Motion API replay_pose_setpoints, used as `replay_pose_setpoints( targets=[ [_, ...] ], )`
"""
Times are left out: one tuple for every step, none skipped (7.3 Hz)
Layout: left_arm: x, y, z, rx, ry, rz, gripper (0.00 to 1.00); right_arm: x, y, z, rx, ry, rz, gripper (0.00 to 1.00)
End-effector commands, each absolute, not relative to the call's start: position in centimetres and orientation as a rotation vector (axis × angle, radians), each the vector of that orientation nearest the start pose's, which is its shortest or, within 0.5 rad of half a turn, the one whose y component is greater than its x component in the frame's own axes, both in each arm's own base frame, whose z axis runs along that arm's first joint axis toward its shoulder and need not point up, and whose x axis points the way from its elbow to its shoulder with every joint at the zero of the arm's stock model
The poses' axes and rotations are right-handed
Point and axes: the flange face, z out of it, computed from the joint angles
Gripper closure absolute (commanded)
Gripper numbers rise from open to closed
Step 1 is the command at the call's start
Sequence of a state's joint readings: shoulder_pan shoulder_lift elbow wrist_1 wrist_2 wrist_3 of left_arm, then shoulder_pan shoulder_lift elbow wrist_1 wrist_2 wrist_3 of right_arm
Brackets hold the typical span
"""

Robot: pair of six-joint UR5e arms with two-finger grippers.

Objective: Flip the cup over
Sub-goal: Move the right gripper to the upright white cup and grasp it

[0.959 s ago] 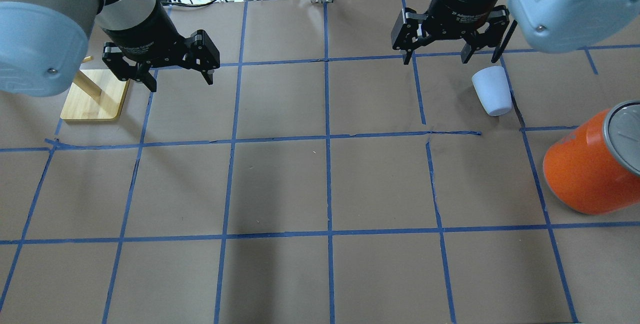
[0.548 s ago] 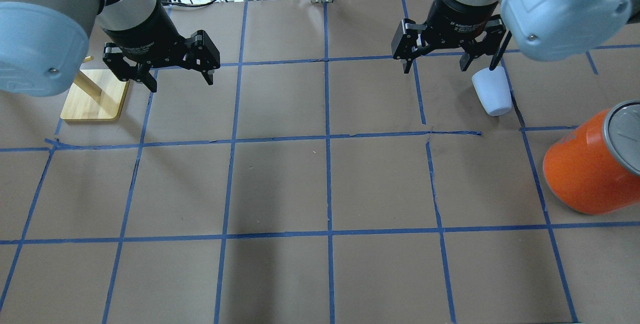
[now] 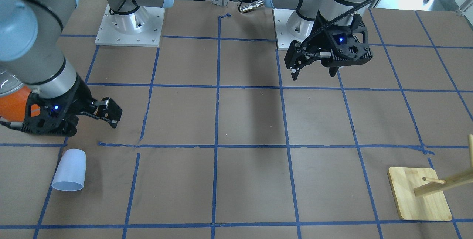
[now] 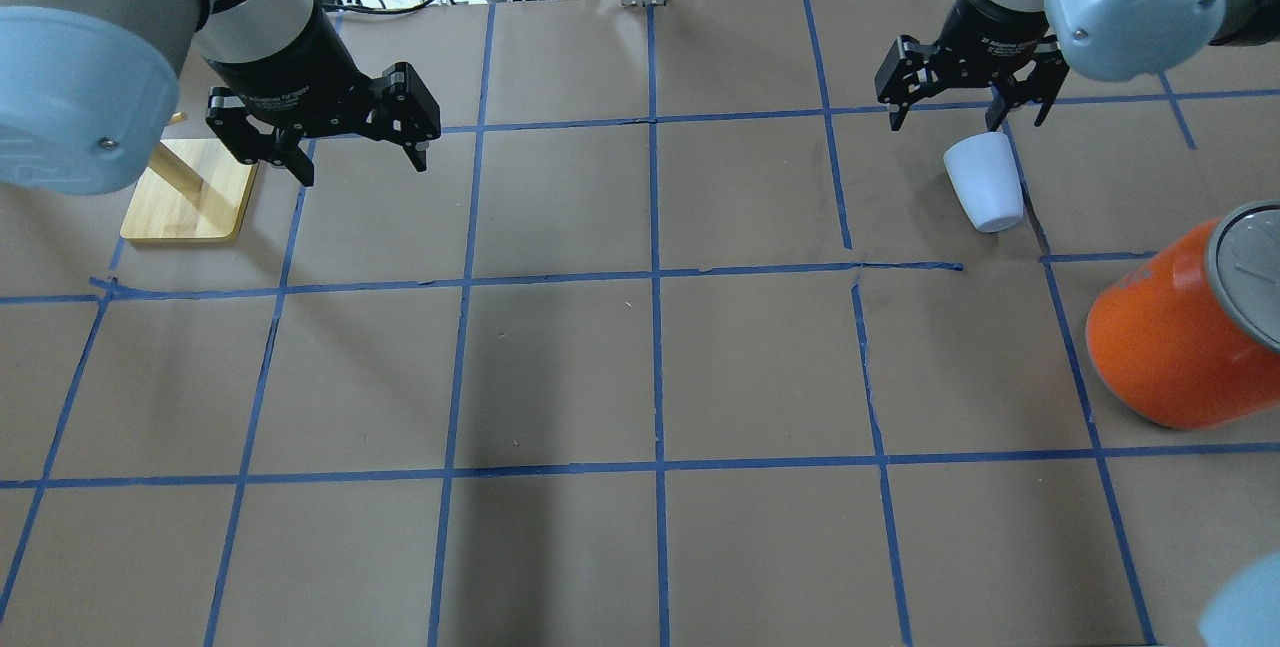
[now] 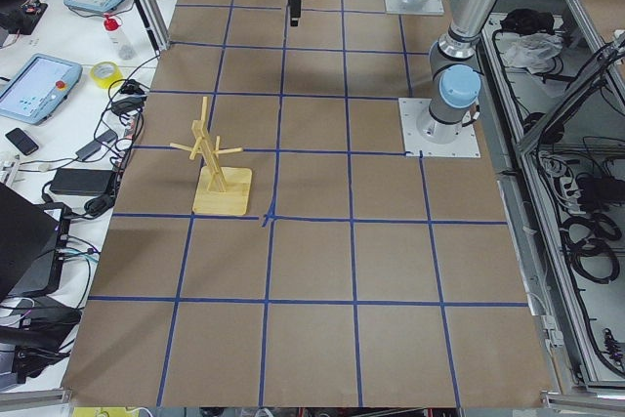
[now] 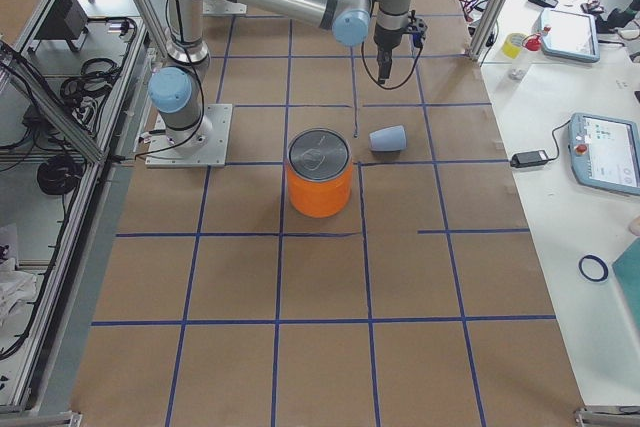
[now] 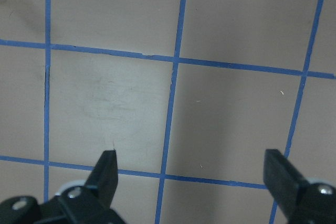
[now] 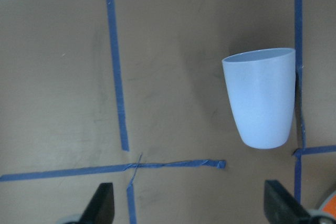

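Overhead view. The cup (image 4: pixel 983 182) lies on its side on the brown paper-covered table (image 4: pixel 640 367), in the upper right of the frame, beside a blue tape line. Its open mouth points toward the top edge and its narrower base toward the bottom (the front-facing view shows the same mouth turned toward that camera). The right gripper (image 4: pixel 943 122) hangs just above the cup's mouth end in the frame, fingers spread wide, with nothing between them and no visible contact with the cup. In the right wrist view the cup sits right of centre, above the right-hand fingertip. The left gripper (image 4: pixel 362 170), in the upper left, is likewise spread wide and empty, just right of the wooden stand (image 4: pixel 190 192). An orange can (image 4: pixel 1170 347) stands at the right edge, below the cup and apart from it.
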State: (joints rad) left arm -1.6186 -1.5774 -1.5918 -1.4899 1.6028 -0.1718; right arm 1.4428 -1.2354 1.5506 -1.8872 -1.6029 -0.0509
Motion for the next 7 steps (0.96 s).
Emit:
replay_pose_setpoints(
  targets=[
    [-15.4,-49.2,48.0,-0.197,3.108,-0.079,0.0,0.1,-64.3,28.9,-0.045,3.215,0.078,0.0],
    [-15.4,-49.2,48.0,-0.195,3.108,-0.079,0.0,-1.6,-63.8,27.8,-0.213,3.192,0.133,0.0],
    [-15.4,-49.3,47.9,-0.197,3.106,-0.077,0.0,-1.4,-62.7,26.0,-0.245,3.177,0.18,0.0],
    [-15.4,-49.2,47.8,-0.197,3.107,-0.072,0.0,-1.3,-61.7,24.2,-0.241,3.172,0.196,0.0],
    [-15.4,-49.2,47.8,-0.197,3.107,-0.072,0.0,-1.4,-61.4,23.1,-0.242,3.19,0.129,0.0],
    [-15.4,-49.2,47.8,-0.197,3.106,-0.072,0.0,-1.8,-61.7,22.5,-0.291,3.197,0.085,0.0],
    [-15.4,-49.2,47.7,-0.197,3.106,-0.07,0.0,-1.9,-61.8,22.0,-0.336,3.189,0.095,0.0]
  ],
)
